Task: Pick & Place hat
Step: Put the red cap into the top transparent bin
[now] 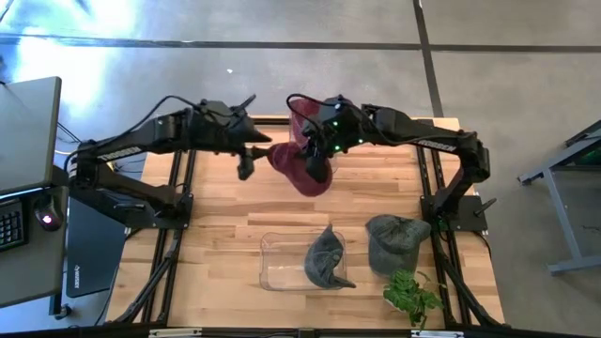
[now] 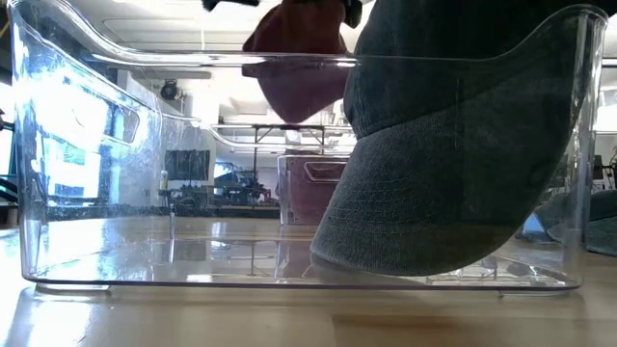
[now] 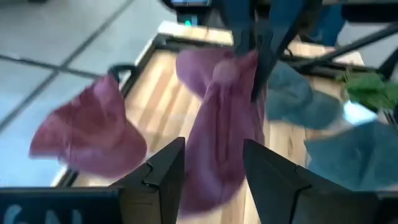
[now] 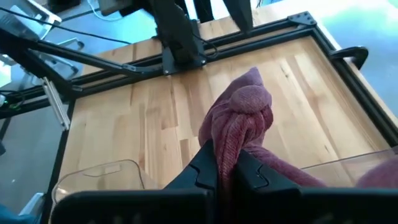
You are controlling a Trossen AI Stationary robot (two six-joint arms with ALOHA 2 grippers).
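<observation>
A maroon hat [image 1: 302, 175] hangs in the air over the table's far middle, with my right gripper [image 4: 227, 163] shut on it; through the bin in the low view, the hat [image 2: 294, 77] shows up high. My left gripper [image 3: 211, 168] stands open just left of it [image 1: 247, 161], fingers either side of the hanging cloth [image 3: 217, 143] but short of it. A second maroon hat [image 1: 303, 119] lies at the table's far edge. A grey hat [image 1: 327, 259] leans inside the clear bin [image 1: 277, 246]. My right gripper pinches a bunched fold of the maroon hat [image 4: 231, 142] between its two shut fingers; crumpled cloth [image 4: 247, 109] stands out beyond the fingertips. The fingers slant down from the table's right. The hat hangs slack below them [image 3: 214, 155], clear of the table.
A grey-green hat [image 1: 394, 240] lies on the table right of the bin, and a small green plant [image 1: 411, 293] stands near the front right corner. Bare wood [image 1: 216, 202] stretches between the arms and the bin. A desk with a keyboard [image 1: 11, 221] stands left of the table.
</observation>
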